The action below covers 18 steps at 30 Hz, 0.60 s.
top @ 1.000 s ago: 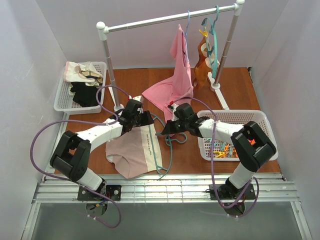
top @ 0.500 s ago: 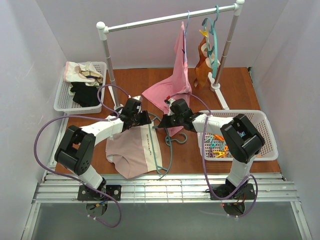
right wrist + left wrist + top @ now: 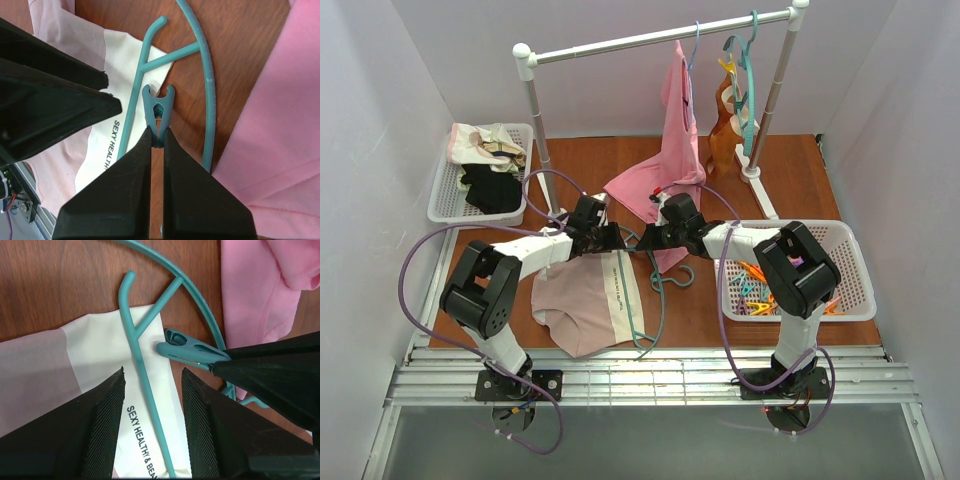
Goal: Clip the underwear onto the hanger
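Note:
The pale pink-beige underwear [image 3: 582,305] lies flat on the table, its cream strip [image 3: 100,340] under the teal hanger [image 3: 646,300]. My left gripper [image 3: 607,241] is open over the strip's top end. In the left wrist view its fingers [image 3: 107,410] straddle the hanger's inner bar [image 3: 145,385] without touching it. My right gripper [image 3: 645,238] is shut on a teal clip [image 3: 158,112]. The clip's mouth is parted and sits just beside the inner bar [image 3: 134,100] and the strip's corner [image 3: 125,55]. The clip also shows in the left wrist view [image 3: 190,351].
A bright pink top [image 3: 665,170] hangs from the white rail [image 3: 650,38] and drapes onto the table right behind both grippers. A white basket [image 3: 840,235] of clips stands at the right. Another basket [image 3: 445,185] of clothes is at the far left. A tan garment [image 3: 725,130] hangs at the back right.
My right gripper has moved left and away with the clip, up to the hanger's top end. My left gripper has shifted slightly toward it.

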Motion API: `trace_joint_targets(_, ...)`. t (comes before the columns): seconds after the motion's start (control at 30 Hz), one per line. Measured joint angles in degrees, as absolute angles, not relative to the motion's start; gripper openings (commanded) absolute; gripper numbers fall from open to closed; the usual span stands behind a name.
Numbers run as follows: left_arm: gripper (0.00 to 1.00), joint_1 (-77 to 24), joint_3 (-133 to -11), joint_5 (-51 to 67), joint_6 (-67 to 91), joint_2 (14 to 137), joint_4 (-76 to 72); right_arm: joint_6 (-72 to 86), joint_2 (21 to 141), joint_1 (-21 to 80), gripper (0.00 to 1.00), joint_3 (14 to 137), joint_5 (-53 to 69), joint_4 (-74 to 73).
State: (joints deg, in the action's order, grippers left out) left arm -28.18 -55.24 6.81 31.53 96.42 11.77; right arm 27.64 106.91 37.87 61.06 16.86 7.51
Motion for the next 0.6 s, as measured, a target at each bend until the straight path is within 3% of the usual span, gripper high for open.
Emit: trace_joint_targets(0.6, 0.38, -27.7, -57.3, 8.4, 31.5, 101.6, 9.6, 26.5, 109.0, 37.6, 0.01, 61.2, 24.4, 9.7)
